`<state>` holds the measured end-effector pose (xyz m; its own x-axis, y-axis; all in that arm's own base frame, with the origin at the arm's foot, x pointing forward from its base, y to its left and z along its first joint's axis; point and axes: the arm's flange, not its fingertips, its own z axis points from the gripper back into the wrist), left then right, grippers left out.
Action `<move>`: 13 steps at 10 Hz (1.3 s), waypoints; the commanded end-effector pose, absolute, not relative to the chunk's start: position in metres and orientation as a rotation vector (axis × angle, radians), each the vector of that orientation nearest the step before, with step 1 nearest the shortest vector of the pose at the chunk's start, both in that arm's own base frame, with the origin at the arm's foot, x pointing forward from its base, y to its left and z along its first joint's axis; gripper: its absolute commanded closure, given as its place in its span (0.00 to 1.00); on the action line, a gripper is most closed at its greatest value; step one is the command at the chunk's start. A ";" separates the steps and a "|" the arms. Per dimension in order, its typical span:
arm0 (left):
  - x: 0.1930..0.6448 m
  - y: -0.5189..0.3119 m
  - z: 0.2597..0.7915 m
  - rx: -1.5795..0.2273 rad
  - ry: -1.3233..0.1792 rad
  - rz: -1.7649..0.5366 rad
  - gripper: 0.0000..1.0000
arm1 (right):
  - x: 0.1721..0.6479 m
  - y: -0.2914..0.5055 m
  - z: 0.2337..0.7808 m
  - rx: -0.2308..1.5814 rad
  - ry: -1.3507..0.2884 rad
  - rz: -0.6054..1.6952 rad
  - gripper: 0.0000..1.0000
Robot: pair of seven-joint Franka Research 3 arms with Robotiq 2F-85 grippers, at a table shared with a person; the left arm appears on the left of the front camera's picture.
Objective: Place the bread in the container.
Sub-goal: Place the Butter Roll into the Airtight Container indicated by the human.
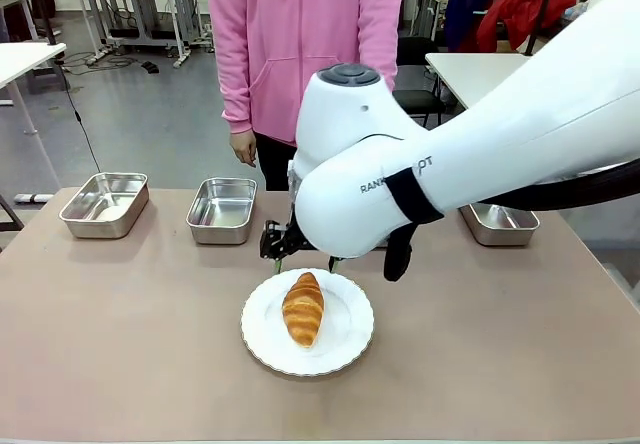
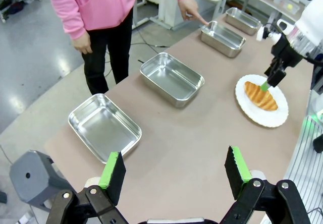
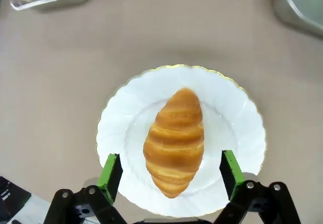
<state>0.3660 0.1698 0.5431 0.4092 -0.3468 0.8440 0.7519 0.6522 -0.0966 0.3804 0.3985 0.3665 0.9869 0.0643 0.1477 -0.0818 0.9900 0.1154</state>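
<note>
With right gripper (image 3: pixel 170 159) spread open, poised over the bread (image 3: pixel 175 138) lying on the white plate (image 3: pixel 229 110) by the middle of the table (image 1: pixel 120 344) near edge, looks light, soft, flaky: suits a gentle pinch across its thick middle.

You see a golden-brown baked crust on the bread (image 3: pixel 174 141), ridged and faintly glossy. Its plate (image 3: pixel 126 113) looks like glazed white ceramic, smooth, with a thin gilt line along the scalloped rim. The pans (image 2: pixel 171 77) are bare metal, shiny enough to mirror the room lights. The surface (image 1: pixel 130 344) is an even, matt pinkish-brown. On the right claw (image 3: pixel 169 158) the pads (image 3: pixel 110 171) are matt green and rubbery-looking, set on black links with bright metal pins. The left claw (image 2: pixel 174 158) looks the same. The arm shell (image 1: pixel 520 134) is smooth white plastic with a soft gloss. The person's pink top (image 1: pixel 300 34) is soft cloth. The grey floor (image 2: pixel 30 82) is polished and reflective.
</note>
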 end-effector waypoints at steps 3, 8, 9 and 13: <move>0.365 0.168 0.544 -0.520 -0.919 -0.735 0.00 | 0.380 0.424 0.347 0.051 -0.085 0.008 0.00; 0.365 0.168 0.544 -0.520 -0.919 -0.735 0.00 | 0.369 0.415 0.323 0.038 -0.059 -0.040 0.00; 0.365 0.168 0.544 -0.520 -0.919 -0.735 0.00 | 0.366 0.413 0.322 0.053 -0.031 -0.019 0.00; 0.365 0.168 0.544 -0.520 -0.919 -0.735 0.00 | 0.363 0.412 0.312 0.030 -0.031 -0.025 0.00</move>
